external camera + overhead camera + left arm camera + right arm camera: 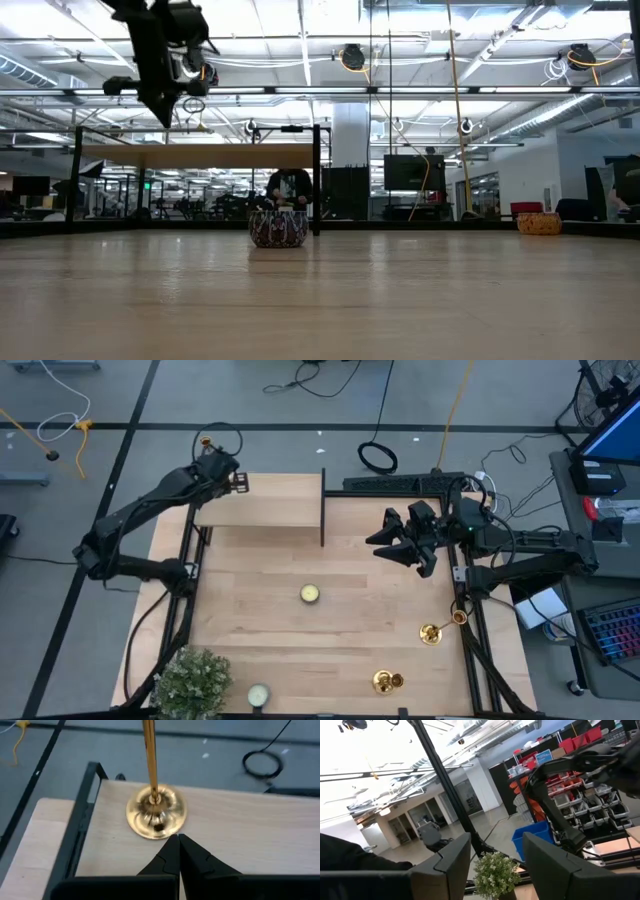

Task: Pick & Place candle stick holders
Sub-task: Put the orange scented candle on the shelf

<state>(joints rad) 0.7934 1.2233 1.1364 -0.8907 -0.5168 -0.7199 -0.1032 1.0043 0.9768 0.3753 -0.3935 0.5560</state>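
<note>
Left gripper [176, 837]: fingers pressed shut against each other with nothing between them, poised over the raised wooden shelf [250, 840] at the table's far left corner.
Nearest candle stick holder [155, 812]: stood upright on the shelf just beyond the closed fingertips, free of the grip; its round brass base sat right at the tips, and whether they touched could not be told. The thin stem rose out of the left wrist view, so the cup did not show there.
Shelf corner: the base was close to the shelf's black-framed edge, with grey floor beyond it.
Same holder from above [206, 442]: only a gold glint showed beside the left arm's wrist, near the shelf's outer far corner.
Right gripper [395, 540]: held above the table's right side, well apart from every holder, its fingers [445, 862] part open and empty.
Second candle stick holder [442, 626]: stood upright by the table's right frame, nearer the front than the right gripper.
Third candle stick holder [387, 681]: rested close to the front edge, right of centre.
Tealights: a yellow one [310, 593] sat mid-table and a pale one [259, 695] by the front edge.
Plant [195, 680]: stood at the front left corner.
</note>
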